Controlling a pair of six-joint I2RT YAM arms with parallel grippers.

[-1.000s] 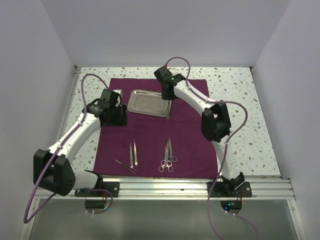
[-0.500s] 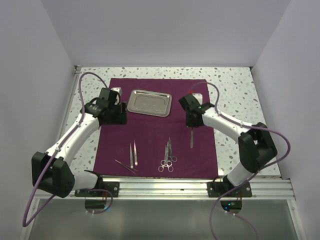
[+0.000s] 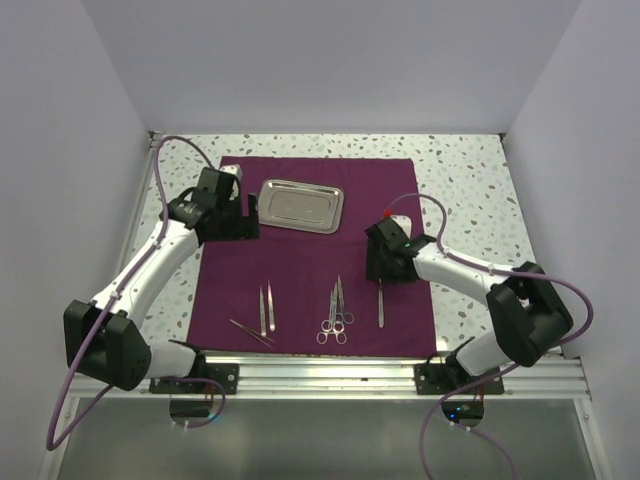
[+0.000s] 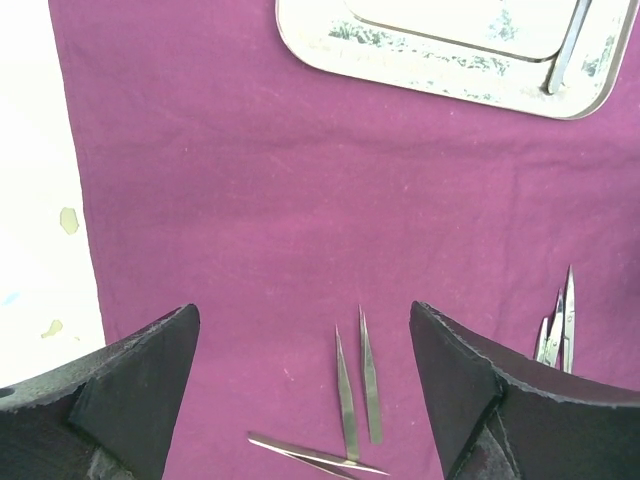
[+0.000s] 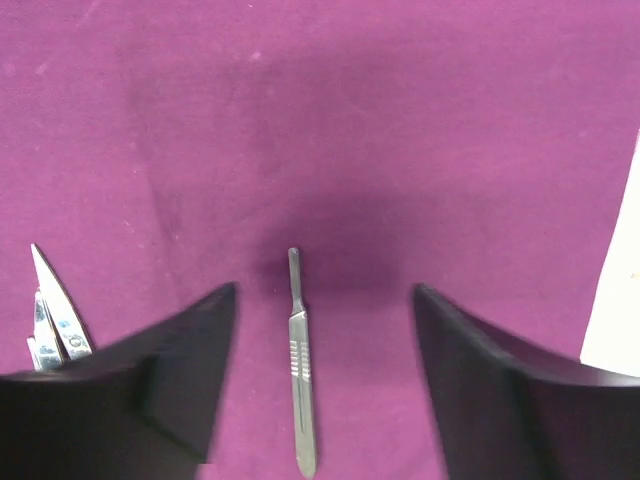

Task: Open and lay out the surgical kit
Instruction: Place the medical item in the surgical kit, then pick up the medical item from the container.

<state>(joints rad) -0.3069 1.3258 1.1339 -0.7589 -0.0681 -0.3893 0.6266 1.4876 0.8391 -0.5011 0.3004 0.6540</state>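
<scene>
Under the right end effector (image 5: 325, 300), jaws spread and empty, a slim silver scalpel-style handle (image 5: 300, 370) lies flat on the dark maroon cloth wrap (image 5: 150, 120). Silver scissors (image 5: 50, 310) sit to its left. Best retreat looks like straight up, no sideways drag. Left end effector (image 4: 305, 320) is likewise agape.

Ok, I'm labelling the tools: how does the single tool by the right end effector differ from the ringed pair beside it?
The single tool is one plain straight handle; the ringed pair has finger loops at its near end. The single tool lies alone; the ringed pair lies pressed together, perhaps overlapping. Both are silver, slim, and lie on the purple cloth running near to far.
</scene>
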